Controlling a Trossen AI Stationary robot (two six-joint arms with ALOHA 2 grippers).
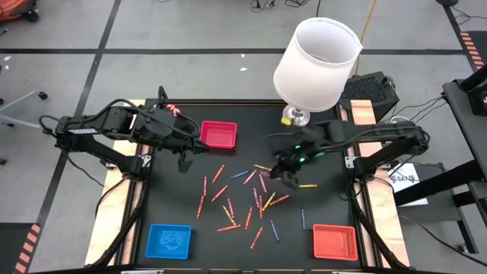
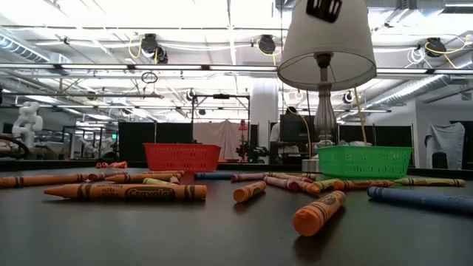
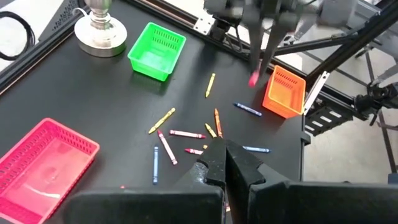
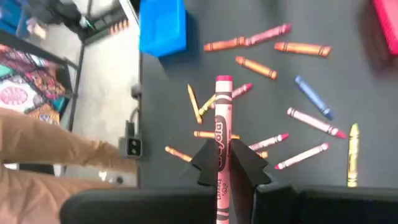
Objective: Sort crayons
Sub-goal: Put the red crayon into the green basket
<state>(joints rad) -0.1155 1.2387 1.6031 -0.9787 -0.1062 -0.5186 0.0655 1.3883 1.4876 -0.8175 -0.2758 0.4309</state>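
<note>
Pink wax showed between the fingers of the right gripper (image 4: 227, 163), which were clamped on a pink crayon (image 4: 222, 118) held above the mat, its blunt end pointing out past the fingers. In the high view that gripper (image 1: 287, 171) hung over the centre of the black table (image 1: 175, 205), right of the middle. The other crayons (image 1: 243, 199) lay scattered across the centre of the frame. The left gripper (image 1: 183, 162) sat at centre left with its fingers together, empty, just left of the pink tray (image 1: 218, 134). A blue tray (image 1: 169, 240) lay at lower left, a red tray (image 1: 335, 241) at lower right, a white lamp (image 1: 317, 65) at top centre.
</note>
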